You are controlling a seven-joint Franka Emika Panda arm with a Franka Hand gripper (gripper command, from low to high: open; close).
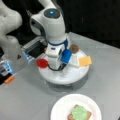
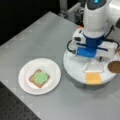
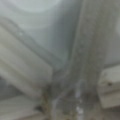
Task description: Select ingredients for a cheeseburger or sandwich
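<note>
In a front view the white arm (image 1: 51, 22) bends steeply down over the white round segmented tray (image 1: 65, 75). The gripper (image 1: 55, 65) is sunk low into the tray's middle, hidden behind the wrist housing and its blue block (image 1: 66, 55). The red tomato disc (image 1: 42, 63) sits at the tray's left edge, just beside the gripper. The orange cheese square (image 1: 85, 60) lies at the tray's right edge and the dark-brown patty (image 1: 74, 48) at its top. At the view's bottom, the white paper plate (image 1: 62, 105) holds a tan-brown bread square (image 1: 72, 116) topped by green lettuce (image 1: 80, 112); the plate is cut off by the frame. The grey bench (image 1: 27, 100) carries everything, and the background is dark.

In a front view from the opposite side, the arm (image 2: 96, 17) drops vertically onto the tray (image 2: 75, 67) at the right. The gripper (image 2: 93, 57) is again masked by the blue block (image 2: 86, 51). The cheese (image 2: 93, 78) sits at the tray's near rim and the patty (image 2: 115, 66) at the right edge. The plate (image 2: 26, 75) lies well apart to the left, with the bread (image 2: 32, 79) under the lettuce (image 2: 40, 77). The bench (image 2: 45, 32) meets a dark perforated surface (image 2: 12, 107) at bottom left.

The wrist view shows only blurred white ridges, probably the tray dividers (image 3: 27, 72), very close. Whether the fingers are open or closed cannot be told from any view.
</note>
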